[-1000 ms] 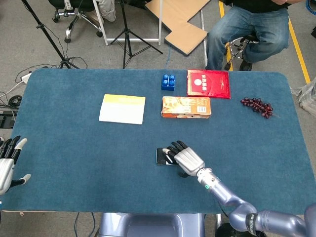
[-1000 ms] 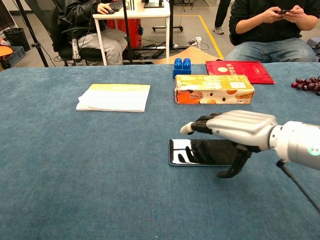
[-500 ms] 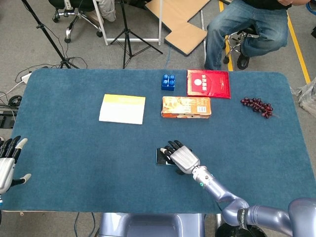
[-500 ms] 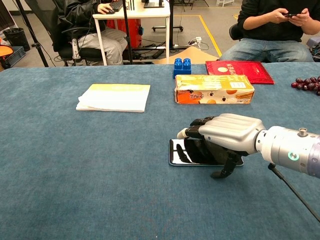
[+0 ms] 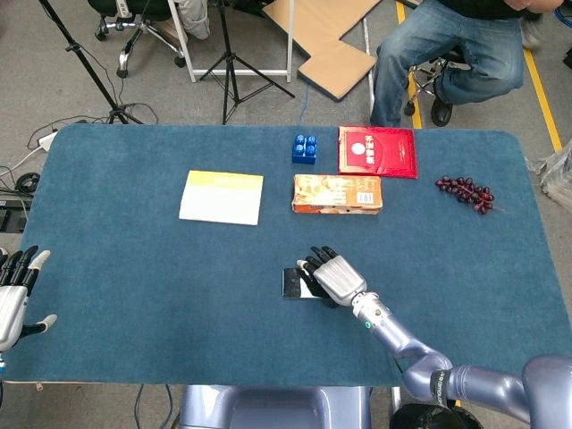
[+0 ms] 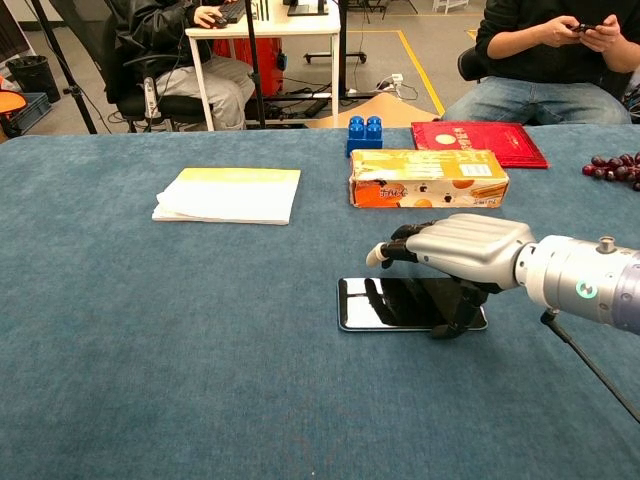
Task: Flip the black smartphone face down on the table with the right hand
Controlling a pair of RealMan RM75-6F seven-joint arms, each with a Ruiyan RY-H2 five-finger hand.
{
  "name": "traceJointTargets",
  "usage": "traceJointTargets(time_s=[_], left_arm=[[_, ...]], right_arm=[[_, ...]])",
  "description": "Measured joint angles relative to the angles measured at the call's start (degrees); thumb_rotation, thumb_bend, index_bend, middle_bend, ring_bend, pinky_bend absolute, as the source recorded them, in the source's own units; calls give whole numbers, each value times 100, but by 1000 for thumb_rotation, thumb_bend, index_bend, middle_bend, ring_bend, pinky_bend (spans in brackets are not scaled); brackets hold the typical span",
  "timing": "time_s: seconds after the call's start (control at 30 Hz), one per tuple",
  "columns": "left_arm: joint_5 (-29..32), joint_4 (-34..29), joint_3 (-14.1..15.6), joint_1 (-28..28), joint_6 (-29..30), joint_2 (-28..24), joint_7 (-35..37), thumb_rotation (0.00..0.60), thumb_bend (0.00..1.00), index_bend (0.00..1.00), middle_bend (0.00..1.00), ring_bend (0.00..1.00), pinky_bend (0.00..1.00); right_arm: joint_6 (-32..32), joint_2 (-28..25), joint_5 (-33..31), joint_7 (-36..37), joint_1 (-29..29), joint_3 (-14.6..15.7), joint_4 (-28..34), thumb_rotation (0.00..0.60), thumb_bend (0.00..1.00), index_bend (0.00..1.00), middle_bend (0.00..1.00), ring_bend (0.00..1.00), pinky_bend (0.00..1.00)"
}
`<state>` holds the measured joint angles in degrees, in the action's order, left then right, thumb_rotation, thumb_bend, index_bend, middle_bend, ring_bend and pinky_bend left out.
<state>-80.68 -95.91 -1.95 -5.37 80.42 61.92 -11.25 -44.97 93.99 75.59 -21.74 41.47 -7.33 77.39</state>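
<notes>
The black smartphone [image 6: 385, 303] lies flat on the blue table [image 6: 200, 350], glossy screen up; in the head view the smartphone [image 5: 292, 282] sits near the table's front middle. My right hand [image 6: 462, 250] hovers palm-down over its right half, fingers stretched out above the screen and apart from it. The thumb [image 6: 455, 318] points down at the phone's near edge. Nothing is gripped. From above, the right hand [image 5: 333, 277] hides the right part of the phone. My left hand [image 5: 12, 299] hangs off the table's left front corner, fingers apart and holding nothing.
Behind the phone stands an orange box [image 6: 428, 178], with a blue block [image 6: 365, 134] and a red booklet [image 6: 482, 141] further back. A white and yellow booklet [image 6: 230, 194] lies at the left, grapes [image 5: 465, 192] at the right. People sit beyond the far edge.
My right hand came down over the phone, then lifted slightly, so its fingers now stand higher above the screen. The phone and the left hand have not moved.
</notes>
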Motion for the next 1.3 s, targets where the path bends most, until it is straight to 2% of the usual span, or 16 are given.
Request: traceJointTargets(time_s=[0.43,0.8,1.0,1.07,1.17,1.3], left_arm=[[-10,6,12,-4,11,-5,5,600,0,0,0,0,0],[-6,8,15,-4,23,-3,9,600,0,0,0,0,0],[-23,0,23,3,43,-13,30,600,0,0,0,0,0],[-32,-4,25,3,48,-16,34,600,0,0,0,0,0],[-47,-10,29,6,61,-20,41,600,0,0,0,0,0],[-78,-23,40,10,78,-23,41,600,0,0,0,0,0]], right_arm=[[1,80,-58,-70,49,130,-68,600,130,166,180,49,143],[-14,293,-90,-147,100,208,-485,600,151,179,188,54,159],[-102,286,-59,-72,92,218,-463,600,312,275,208,83,188],[-155,262,-1,-22,81,229,-421,600,408,308,227,104,204],[-262,223,149,75,61,267,-372,600,532,338,256,133,225],[-419,187,391,361,24,341,-342,600,627,348,269,150,250]])
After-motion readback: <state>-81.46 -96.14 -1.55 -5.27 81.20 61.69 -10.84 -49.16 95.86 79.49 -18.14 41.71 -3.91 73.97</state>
